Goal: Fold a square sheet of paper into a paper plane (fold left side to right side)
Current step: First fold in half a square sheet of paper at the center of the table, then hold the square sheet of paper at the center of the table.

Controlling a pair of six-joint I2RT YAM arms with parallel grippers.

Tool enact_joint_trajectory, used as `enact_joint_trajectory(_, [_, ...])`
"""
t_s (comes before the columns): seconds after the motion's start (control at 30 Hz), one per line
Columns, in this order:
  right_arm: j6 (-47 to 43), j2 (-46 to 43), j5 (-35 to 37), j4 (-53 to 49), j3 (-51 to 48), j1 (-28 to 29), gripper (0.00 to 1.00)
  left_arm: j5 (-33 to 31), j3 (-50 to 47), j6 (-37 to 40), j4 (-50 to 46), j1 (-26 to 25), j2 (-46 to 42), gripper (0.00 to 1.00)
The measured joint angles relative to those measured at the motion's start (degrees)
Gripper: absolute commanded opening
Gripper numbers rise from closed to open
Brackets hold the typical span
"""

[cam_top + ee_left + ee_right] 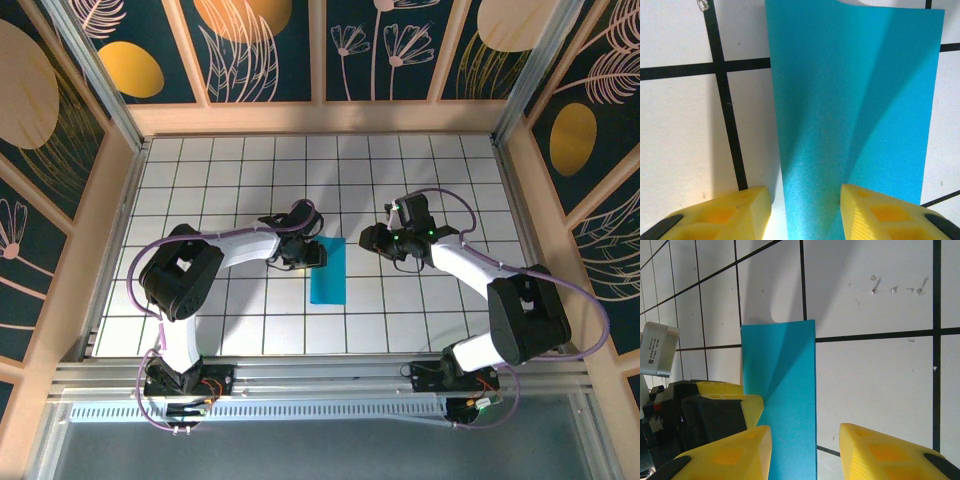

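Item: sheet of paper (328, 271), cyan-blue, lying doubled into a narrow strip on the white grid table (250, 170), long axis running from near edge to far. Left gripper (303, 251): nearer arm, at the strip's far left corner, yellow fingers (875, 212) parted, one standing on the paper, nothing clamped. Right gripper (377, 240): to the strip's right, apart from it, jaws likewise parted and empty. Obstructions: none around the strip; judged, the left gripper itself crowds that far corner.

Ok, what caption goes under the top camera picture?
Left arm and right arm lean in over a folded blue paper strip.
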Motion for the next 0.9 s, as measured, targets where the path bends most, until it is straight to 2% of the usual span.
enact_joint_trajectory(0.77, [0.20, 0.76, -1.40, 1.11, -0.11, 0.70, 0.41, -0.59, 0.52, -0.02, -0.57, -0.22, 0.33, 0.43])
enact_joint_trajectory(0.9, [0.42, 0.96, -1.81, 1.79, -0.24, 0.81, 0.37, -0.63, 0.52, -0.04, -0.57, -0.22, 0.33, 0.43])
